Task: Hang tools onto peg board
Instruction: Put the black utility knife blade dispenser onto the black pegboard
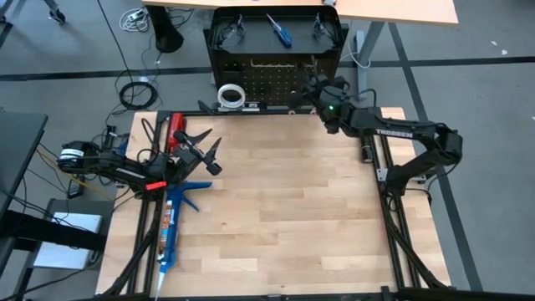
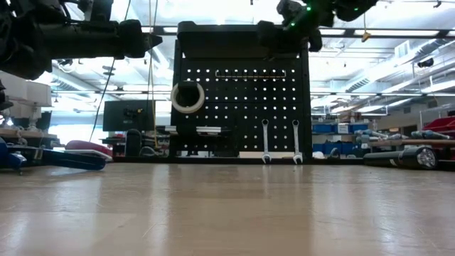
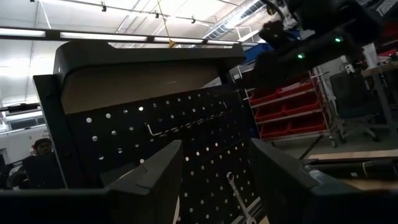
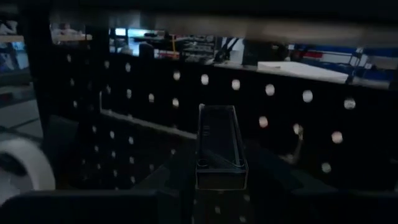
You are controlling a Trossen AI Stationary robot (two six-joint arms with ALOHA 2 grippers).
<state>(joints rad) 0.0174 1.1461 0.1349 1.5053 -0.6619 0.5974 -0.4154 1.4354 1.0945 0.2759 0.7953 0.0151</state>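
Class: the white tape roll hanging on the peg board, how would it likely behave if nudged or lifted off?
The white tape roll is a ring hung on the peg board, so a nudge probably swings it. It looks light. Set on edge, its round shape would likely roll.

- Two silver wrenches [image 2: 265,141] [image 2: 296,141] hang on one peg board [image 2: 242,107].
- One white tape roll [image 2: 188,97].
- Two safety glasses [image 1: 229,31] [image 1: 323,28].
- One blue-handled screwdriver [image 1: 279,31].
- One blue caulking gun [image 1: 173,224] on the bench [image 1: 284,209].
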